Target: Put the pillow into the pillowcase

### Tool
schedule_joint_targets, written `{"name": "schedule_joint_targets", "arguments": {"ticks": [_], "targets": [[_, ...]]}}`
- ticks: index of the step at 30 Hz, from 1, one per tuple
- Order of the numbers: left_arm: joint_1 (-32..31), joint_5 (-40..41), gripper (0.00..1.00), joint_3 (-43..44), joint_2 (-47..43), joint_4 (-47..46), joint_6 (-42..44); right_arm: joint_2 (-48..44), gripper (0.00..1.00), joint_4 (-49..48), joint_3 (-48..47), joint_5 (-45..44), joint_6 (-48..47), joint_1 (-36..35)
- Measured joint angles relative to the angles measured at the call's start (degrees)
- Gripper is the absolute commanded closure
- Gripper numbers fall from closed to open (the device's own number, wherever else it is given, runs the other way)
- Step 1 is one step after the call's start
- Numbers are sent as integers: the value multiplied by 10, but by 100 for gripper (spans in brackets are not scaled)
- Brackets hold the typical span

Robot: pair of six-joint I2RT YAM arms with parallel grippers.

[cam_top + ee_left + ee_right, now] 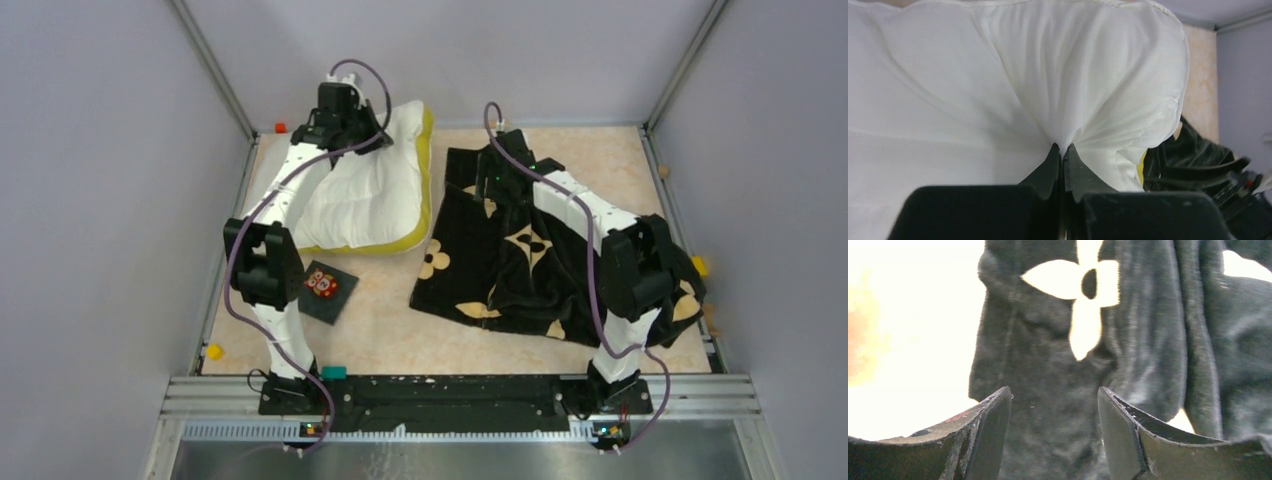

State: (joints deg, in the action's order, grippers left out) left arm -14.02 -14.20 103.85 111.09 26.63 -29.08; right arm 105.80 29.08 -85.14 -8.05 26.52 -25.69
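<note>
pinching a fold of the pillow [998,75] in my left hand [1062,148]: the two fingers are pressed together on the white cloth, no gap between them, and the fabric puckers outward from the bite. the grip sits at the pillow's far edge. i judge this lets the soft bulk trail behind when it is drawn rightward, rather than bunching ahead of the hand.

the pillow lies at the far left of the counter [385,320], its yellow band along the right and near edges. the pillowcase [500,265] lies just beside it, crumpled over the right half of the counter and partly under my right arm.

my right hand [1054,396] has its fingers apart, with black velvet and one cream flower showing between and beyond them. nothing is clamped, and whether the tips touch the cloth i cannot tell. this hand is over the pillowcase's far left corner, the part nearest the pillow. that is probably where an edge must be lifted to make a mouth, but the folds hide where the opening is.

a small dark card [322,286] lies near the pillow's near edge, apart from the work. the pillow is wholly outside the case, so insertion is not yet begun.
</note>
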Motion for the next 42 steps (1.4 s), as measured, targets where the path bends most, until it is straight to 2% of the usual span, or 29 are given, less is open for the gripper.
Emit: {"name": "schedule_joint_targets", "arguments": {"ticks": [5,11,13,15,16,17,19,22,28,33,37,39,42], "targets": [[50,1,100,0,-38,-31,-29,19,32,-14,-14,9,8,-43],[56,-14,100,0,-60,-56,-46,148,27,-14,-103,23,16,-57],[54,-21,100,-1,-63,-60,-51,185,27,-5,-129,19,16,-60],[54,-29,100,-2,-66,-61,-54,211,32,3,-147,12,17,-61],[54,-31,100,-3,-68,-61,-55,215,37,7,-155,5,18,-63],[54,-34,100,-5,-71,-62,-55,215,46,8,-160,2,19,-66],[54,-39,100,-11,-77,-65,-56,218,72,8,-167,0,22,-71],[55,-46,100,-21,-87,-68,-58,232,100,3,-170,17,32,-76],[57,-55,100,-28,-101,-69,-59,271,100,-42,-204,127,75,-87],[57,-60,100,-33,-115,-70,-63,333,100,-67,-288,215,121,-116],[61,-62,100,-38,-122,-75,-65,352,68,-81,-325,265,148,-137],[62,-64,100,-42,-125,-78,-66,351,60,-85,-327,277,154,-140],[63,-70,100,-54,-131,-88,-68,335,56,-87,-307,283,157,-130]]}}
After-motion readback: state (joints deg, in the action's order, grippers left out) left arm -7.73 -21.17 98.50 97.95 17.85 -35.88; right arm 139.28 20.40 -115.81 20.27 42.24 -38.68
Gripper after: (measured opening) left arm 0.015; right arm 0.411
